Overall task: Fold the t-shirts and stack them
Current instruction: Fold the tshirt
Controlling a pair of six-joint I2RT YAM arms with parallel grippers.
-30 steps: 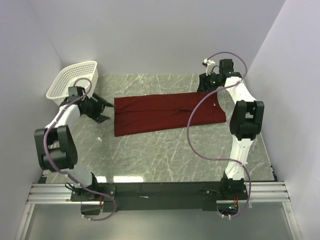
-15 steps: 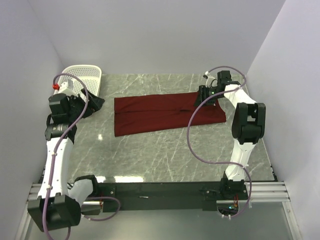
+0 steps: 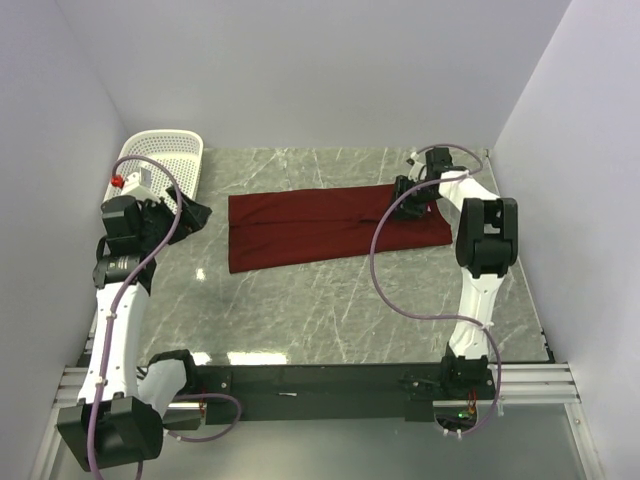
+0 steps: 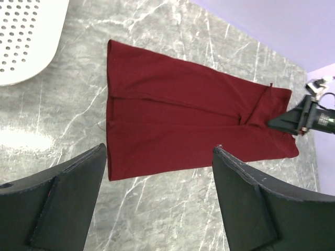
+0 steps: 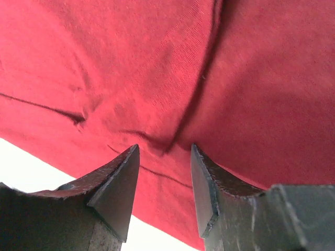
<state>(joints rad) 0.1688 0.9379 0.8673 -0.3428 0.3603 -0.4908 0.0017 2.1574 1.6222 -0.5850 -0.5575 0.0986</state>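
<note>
The maroon t-shirt [image 3: 330, 228] is laid flat on the grey marbled table [image 3: 330, 310], which is enclosed by pale walls [image 3: 320, 70]. The left gripper [image 3: 195, 213] is spread wide and empty. The right gripper [image 5: 165, 148] is pressed onto the cloth; whether it is grasping cannot be determined.

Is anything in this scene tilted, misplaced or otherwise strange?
The white basket stands upright in the far left corner. The maroon t-shirt lies flat; nothing stands out.

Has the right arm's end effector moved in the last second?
Yes. The right end effector has come toward the arms' bases, from beyond the shirt's far edge to over its right part.
</note>
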